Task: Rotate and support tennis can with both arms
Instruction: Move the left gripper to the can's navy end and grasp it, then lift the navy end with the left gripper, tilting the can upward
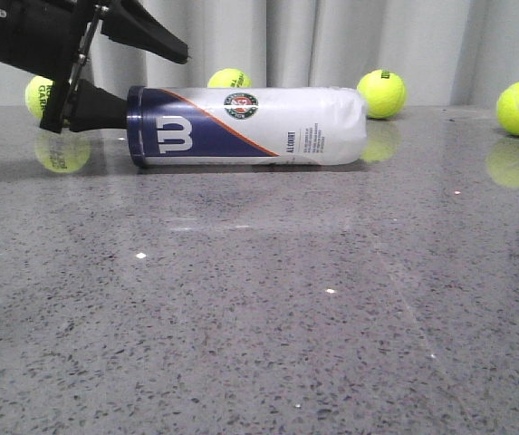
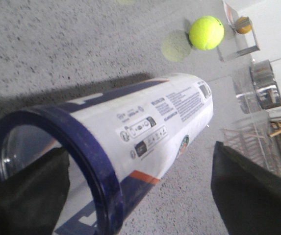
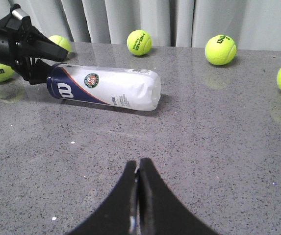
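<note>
The left end effector is matte black, with two long wedge-shaped fingers tapering to points, a thin rod beside a boxy black body, and a silver cylindrical part at the back. The right end effector has smooth, curved black fingers

The tennis can is laid on its side on the table, toward the back left, open end pointed left. One finger of the left gripper is poked into that open end, the other is held above the can. Tennis balls are scattered behind and right of it.
</note>
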`<state>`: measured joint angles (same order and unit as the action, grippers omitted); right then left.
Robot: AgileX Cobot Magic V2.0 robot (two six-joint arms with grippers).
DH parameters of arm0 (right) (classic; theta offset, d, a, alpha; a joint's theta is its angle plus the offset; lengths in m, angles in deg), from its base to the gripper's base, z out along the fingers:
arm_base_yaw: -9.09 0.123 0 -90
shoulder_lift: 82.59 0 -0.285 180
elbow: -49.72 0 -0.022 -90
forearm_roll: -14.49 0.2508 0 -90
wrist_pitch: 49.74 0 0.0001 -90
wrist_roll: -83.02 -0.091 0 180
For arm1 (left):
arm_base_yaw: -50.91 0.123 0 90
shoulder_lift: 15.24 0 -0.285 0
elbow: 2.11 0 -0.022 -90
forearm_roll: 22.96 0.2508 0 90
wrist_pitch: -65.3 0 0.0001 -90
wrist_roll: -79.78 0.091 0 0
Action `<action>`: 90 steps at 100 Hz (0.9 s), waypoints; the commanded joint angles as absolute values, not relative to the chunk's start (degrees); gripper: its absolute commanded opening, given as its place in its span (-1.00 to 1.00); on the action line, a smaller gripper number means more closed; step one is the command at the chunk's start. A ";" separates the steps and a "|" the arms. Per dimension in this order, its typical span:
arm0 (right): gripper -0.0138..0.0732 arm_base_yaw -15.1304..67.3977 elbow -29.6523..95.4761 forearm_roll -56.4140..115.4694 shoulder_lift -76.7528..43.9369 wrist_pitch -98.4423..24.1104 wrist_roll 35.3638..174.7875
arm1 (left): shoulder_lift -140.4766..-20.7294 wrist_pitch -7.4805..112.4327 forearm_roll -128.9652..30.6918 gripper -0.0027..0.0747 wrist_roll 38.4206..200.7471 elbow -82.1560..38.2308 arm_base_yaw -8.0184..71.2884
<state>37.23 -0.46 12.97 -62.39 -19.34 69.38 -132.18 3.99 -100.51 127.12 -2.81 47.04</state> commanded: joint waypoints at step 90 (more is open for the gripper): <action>-0.84 36.82 0.91 12.11 -61.85 -23.68 69.69 | -131.28 -1.69 -109.77 -0.45 129.22 -1.16 44.51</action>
<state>37.23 -0.46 12.97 -62.39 -19.34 69.38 -133.87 1.36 -105.42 129.08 -2.81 44.92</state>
